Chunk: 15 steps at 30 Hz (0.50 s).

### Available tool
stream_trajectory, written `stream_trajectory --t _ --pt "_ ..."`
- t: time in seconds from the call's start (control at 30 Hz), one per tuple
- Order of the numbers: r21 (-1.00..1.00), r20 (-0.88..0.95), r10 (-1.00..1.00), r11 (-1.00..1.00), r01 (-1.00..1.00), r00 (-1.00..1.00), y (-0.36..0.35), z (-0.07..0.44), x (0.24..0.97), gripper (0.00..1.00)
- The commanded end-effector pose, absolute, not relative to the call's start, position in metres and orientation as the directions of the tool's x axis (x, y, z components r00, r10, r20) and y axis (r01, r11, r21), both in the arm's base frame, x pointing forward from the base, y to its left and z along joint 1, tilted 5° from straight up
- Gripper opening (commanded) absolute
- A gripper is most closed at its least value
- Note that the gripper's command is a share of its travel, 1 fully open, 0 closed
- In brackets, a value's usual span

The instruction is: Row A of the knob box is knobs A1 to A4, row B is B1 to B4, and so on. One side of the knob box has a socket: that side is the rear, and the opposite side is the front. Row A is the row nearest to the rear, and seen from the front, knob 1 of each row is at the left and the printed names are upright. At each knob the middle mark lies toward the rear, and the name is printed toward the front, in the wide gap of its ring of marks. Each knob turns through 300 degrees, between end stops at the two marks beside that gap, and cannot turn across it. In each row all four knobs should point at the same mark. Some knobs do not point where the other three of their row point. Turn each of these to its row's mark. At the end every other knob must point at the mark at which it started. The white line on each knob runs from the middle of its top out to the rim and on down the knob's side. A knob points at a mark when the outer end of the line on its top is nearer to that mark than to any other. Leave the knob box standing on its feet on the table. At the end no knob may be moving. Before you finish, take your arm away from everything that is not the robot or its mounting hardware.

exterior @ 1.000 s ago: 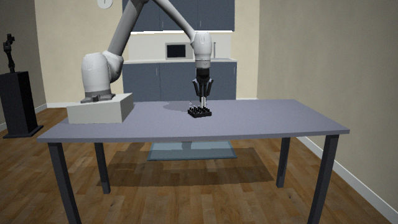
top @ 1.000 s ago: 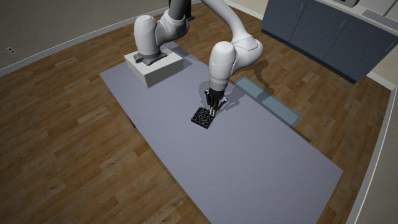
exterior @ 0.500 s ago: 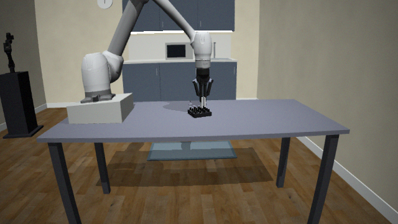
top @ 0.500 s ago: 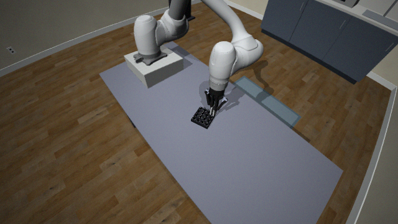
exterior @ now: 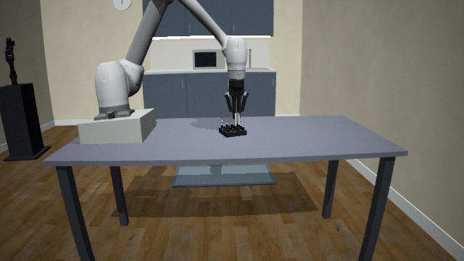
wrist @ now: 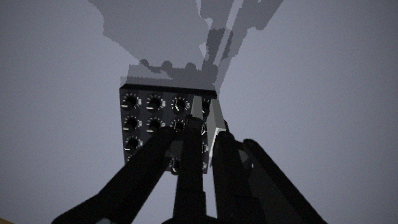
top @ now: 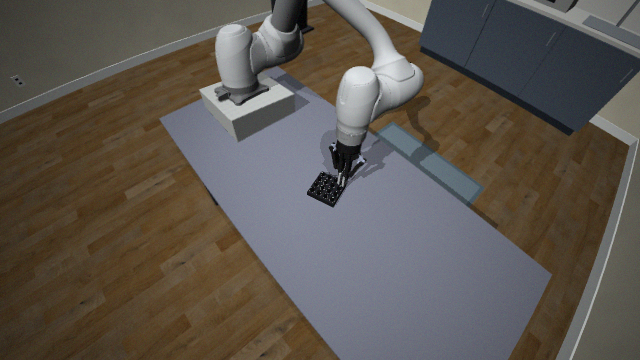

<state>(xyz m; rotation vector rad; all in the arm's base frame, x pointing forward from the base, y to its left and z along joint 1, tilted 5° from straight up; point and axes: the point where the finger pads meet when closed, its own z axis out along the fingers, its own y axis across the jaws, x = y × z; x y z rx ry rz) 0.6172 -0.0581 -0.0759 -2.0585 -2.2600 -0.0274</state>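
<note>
From the top view, I am seeing one box (top: 316,198) (exterior: 237,134) (wrist: 123,132) standing on one table (top: 280,220) (exterior: 290,139) (wrist: 325,100), with my base at its eleven o'clock; my one claw (top: 342,179) (exterior: 237,119) (wrist: 203,109) is reaching over its two o'clock edge, so the final withdrawal is still lacking. From the exterior view, my claw is pointing straight down, its two pale pads standing narrowly apart at the box's twelve o'clock, and the box is sitting level. From the wrist view, the box is lying toward nine o'clock, my pads straddling its one o'clock corner near a knob (wrist: 206,106). They are nearly together, but I cannot tell whether they are clamping that knob or merely standing around it. I am counting four knobs along the far edge and three plainly in the next line; my fingers are hiding several of the sixteen that the task is naming. The names and many lines are looking too small to read, so I cannot tell how many knobs are matching their rows. I am judging that a turn is being prepared or made here; how many are remaining is staying unknown.

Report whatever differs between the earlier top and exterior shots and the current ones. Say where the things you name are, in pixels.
Nothing has visibly changed. The arm (top: 356,100) (exterior: 236,54) keeps its pose, with the hand (top: 341,181) (exterior: 237,119) (wrist: 203,109) still down at the knob box (top: 321,196) (exterior: 233,133) (wrist: 142,114), which sits in the same place on the table (top: 400,240) (exterior: 308,145). Any small turn of a knob is too fine to tell.
</note>
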Motion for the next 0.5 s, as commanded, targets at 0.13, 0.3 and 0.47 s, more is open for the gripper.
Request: stream_trajectory --t 0.13,0.3,0.47 --pt "-0.046 0.073 0.996 0.058 0.997 -0.055 -0.0581 -0.0758 0.6172 0.05" --pt "-0.049 0.071 0.997 0.019 0.999 -0.015 -0.0581 -0.0758 0.6172 0.05" --pt "-0.054 0.067 0.996 -0.050 0.997 0.053 -0.0581 -0.0758 0.6172 0.05"
